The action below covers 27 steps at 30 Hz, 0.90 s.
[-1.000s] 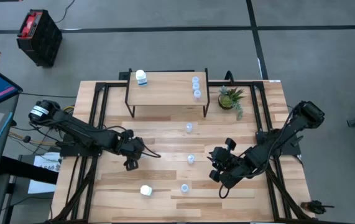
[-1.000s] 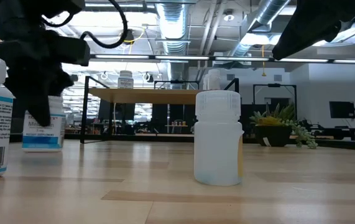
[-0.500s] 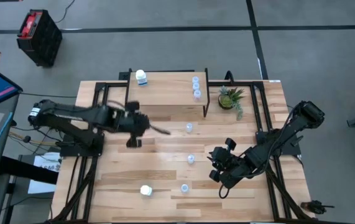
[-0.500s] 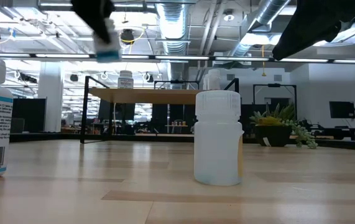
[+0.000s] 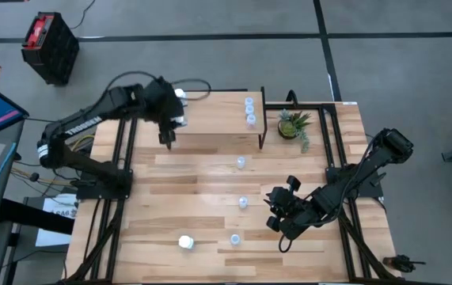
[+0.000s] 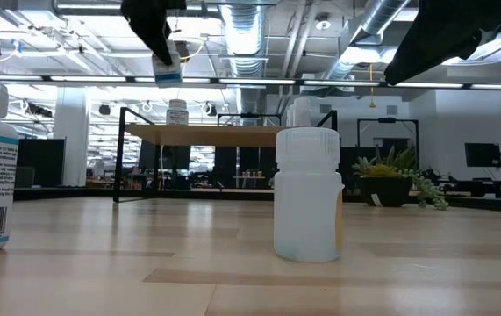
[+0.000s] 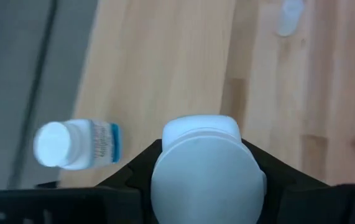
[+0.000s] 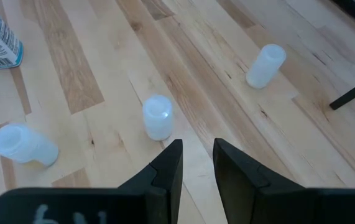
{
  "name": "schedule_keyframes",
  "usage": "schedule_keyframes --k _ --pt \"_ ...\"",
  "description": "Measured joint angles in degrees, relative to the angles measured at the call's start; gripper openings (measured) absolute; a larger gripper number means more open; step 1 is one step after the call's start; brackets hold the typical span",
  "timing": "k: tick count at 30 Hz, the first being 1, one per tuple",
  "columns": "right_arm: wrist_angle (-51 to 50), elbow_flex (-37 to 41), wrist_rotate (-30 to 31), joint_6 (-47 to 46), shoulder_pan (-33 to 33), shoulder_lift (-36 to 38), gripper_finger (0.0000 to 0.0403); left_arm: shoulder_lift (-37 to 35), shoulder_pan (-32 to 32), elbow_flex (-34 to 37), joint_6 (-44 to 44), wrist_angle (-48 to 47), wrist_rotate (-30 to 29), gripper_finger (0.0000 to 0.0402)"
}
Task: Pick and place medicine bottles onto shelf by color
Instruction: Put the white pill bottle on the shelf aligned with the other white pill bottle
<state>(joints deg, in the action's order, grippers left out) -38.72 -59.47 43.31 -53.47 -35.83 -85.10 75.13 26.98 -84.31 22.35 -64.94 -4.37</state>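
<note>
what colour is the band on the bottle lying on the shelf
Blue, around the white medicine bottle's label, clearest in the left wrist view.

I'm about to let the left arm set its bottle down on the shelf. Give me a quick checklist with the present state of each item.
1. Left hand shut on the white bottle: ok.
2. Held bottle above the shelf, not touching: ok.
3. Other white bottle on the shelf stands apart from the held one: ok.
4. Three pale bottles stay at the shelf's far end: ok.
5. Right hand partly open, low over the table, away from the shelf: ok.
6. Exact landing spot free: cannot tell.
</note>
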Motion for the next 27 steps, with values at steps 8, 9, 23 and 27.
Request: schedule_keyframes --k 8,9,23,27 --pt "0.0 0.0 0.0 0.0 0.0 0.0 0.0111 0.0 10.0 0.1 6.1 -0.4 5.5 0.0146" --pt "0.0 0.0 0.0 0.0 0.0 0.0 0.0111 0.4 10.6 0.1 6.3 -0.6 6.6 0.0144" --pt "0.0 0.0 0.0 0.0 0.0 0.0 0.0111 11.2 11.7 0.2 8.6 -1.0 9.0 0.0144" --pt "0.0 0.0 0.0 0.0 0.0 0.0 0.0111 12.6 11.8 0.2 11.2 -0.6 6.8 0.0149"
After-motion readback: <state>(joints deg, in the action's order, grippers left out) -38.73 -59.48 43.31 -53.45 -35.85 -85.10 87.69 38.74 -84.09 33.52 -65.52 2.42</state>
